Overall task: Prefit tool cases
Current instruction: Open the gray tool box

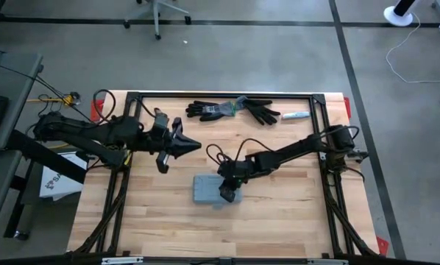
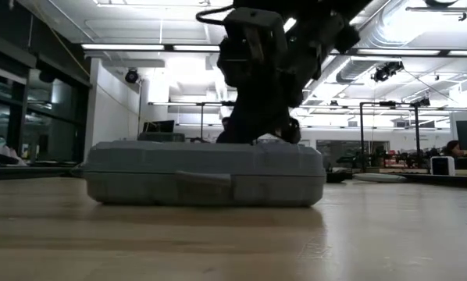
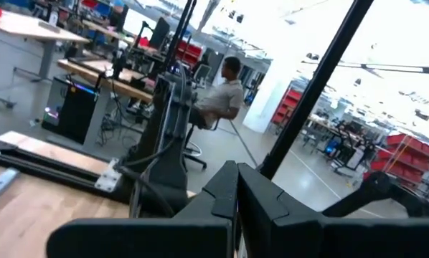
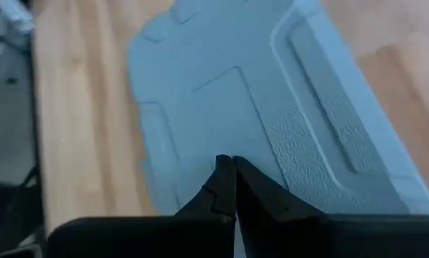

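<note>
I count one tool case (image 1: 211, 188) on the wooden tabletop (image 1: 279, 221), lid down and closed, lying flat near the middle; it is the landmark for everything else. The right gripper (image 1: 227, 193) is over the case's right end, its fingers (image 4: 225, 188) pressed together and holding nothing, tips down at the lid's textured surface; from the low view I cannot tell whether they touch it. The left gripper (image 1: 190, 144) hangs above and to the left of the case, well apart from it, fingers (image 3: 236, 197) closed and empty. Beyond the case, at the far edge, I see two black gloves (image 1: 231, 110) lying together; one person sits in the room behind.
</note>
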Available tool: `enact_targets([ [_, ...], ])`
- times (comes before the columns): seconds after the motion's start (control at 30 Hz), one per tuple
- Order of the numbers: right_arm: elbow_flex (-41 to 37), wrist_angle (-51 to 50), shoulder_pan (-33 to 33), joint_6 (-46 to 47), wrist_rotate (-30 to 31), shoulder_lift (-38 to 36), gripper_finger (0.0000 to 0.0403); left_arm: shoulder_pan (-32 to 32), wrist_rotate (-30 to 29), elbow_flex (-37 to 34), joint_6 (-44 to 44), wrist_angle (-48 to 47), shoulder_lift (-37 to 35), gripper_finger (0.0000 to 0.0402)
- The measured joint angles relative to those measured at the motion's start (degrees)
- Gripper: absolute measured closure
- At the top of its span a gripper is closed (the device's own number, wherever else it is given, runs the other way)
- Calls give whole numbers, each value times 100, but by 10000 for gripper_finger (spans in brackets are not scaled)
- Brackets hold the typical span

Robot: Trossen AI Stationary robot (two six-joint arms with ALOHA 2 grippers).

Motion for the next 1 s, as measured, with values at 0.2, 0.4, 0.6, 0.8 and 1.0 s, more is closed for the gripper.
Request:
enact_targets([
  [0.2,-10,-356,-288,320,962,-21,403,0,30,0,2,-379,0,401],
  [0.4,-30,-414,-717,293,957,-69,403,0,30,0,4,-552,2,401],
  [0.6,-95,-843,-835,233,1113,-761,403,-9,170,0,-29,-824,0,401],
  [0.8,-71,-2537,-833,148,1745,-1494,403,-31,173,0,-41,-983,4,401],
  [1.0,-359,-3054,-874,377,1727,-1479,403,-31,177,0,-37,-1005,4,401],
])
